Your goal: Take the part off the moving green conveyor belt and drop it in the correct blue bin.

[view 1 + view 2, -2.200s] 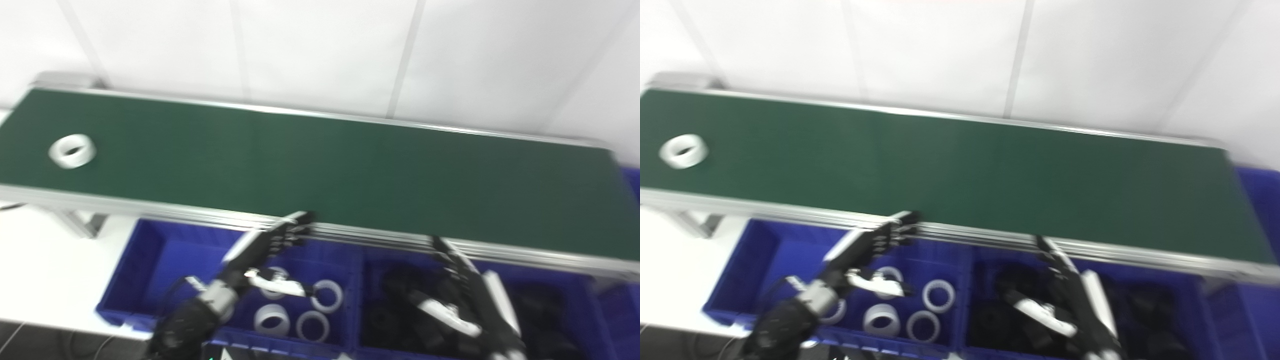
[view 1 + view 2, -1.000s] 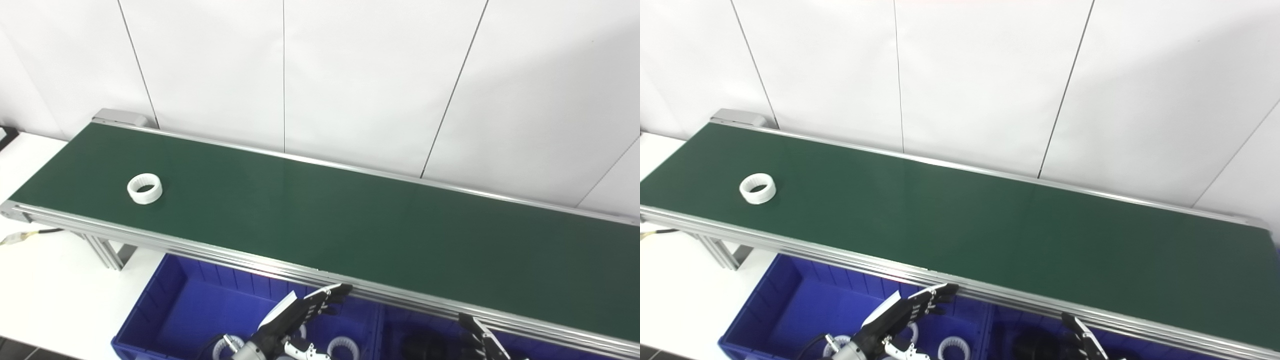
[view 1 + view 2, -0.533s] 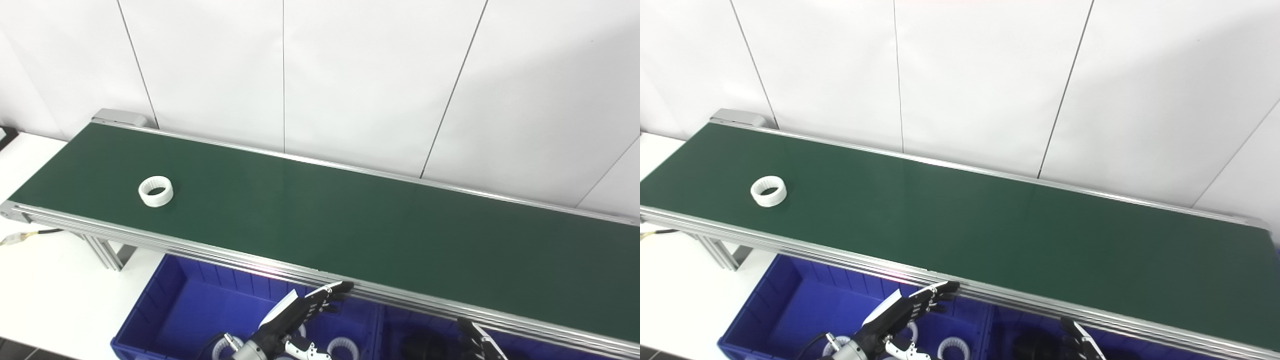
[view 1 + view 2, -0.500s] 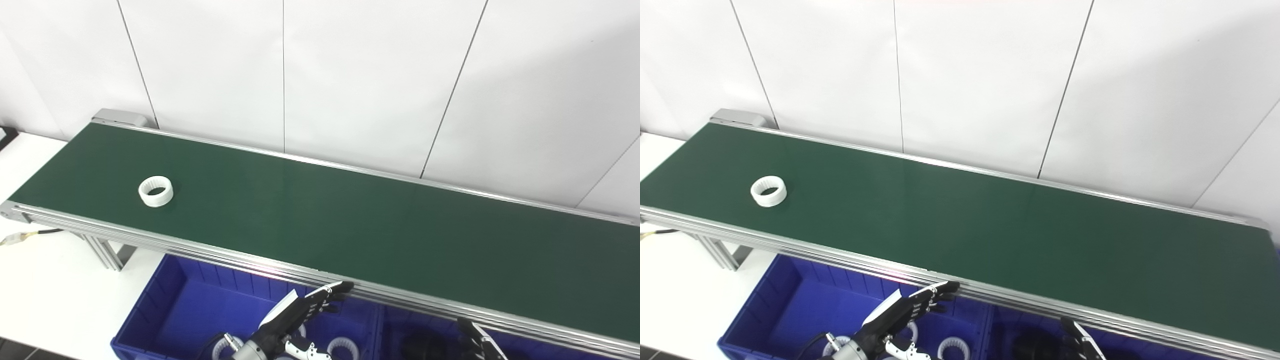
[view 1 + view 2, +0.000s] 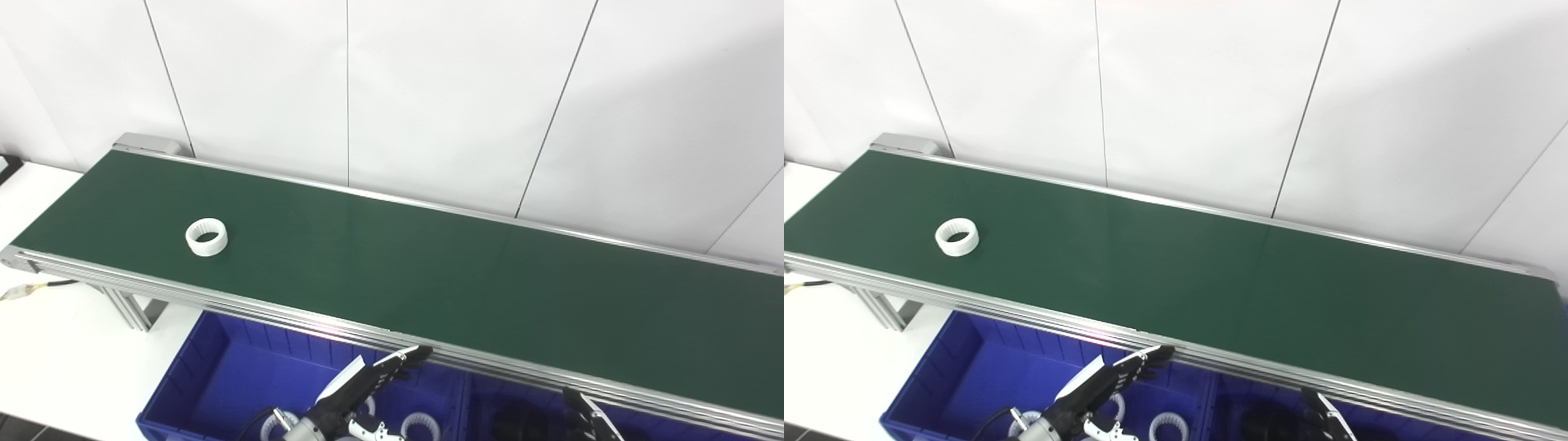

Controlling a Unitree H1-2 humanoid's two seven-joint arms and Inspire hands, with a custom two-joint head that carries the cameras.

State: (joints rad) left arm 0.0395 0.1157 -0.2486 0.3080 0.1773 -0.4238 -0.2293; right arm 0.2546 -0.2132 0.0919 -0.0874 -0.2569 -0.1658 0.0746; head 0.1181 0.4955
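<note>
A white ring part [image 5: 206, 236] lies on the green conveyor belt [image 5: 429, 275] near its left end; it also shows in the right eye view [image 5: 957, 237]. My left hand [image 5: 361, 389] is open and empty, fingers stretched out, low over the left blue bin [image 5: 202, 373] just below the belt's near rail. That bin holds several white rings [image 5: 420, 424]. Only the fingertips of my right hand [image 5: 585, 416] show at the bottom edge over the right blue bin [image 5: 1255, 404], which holds black parts [image 5: 1268, 422]. They look spread.
The belt's aluminium near rail [image 5: 245, 303] runs between the bins and the belt. A white wall [image 5: 429, 92] stands behind the belt. A white tabletop [image 5: 55, 355] with a cable [image 5: 24, 289] lies at the left.
The white ring has ridden the belt to the right. The camera tilted up from the bins between the oldest frames and the later ones. Both hands stay about where they were.
</note>
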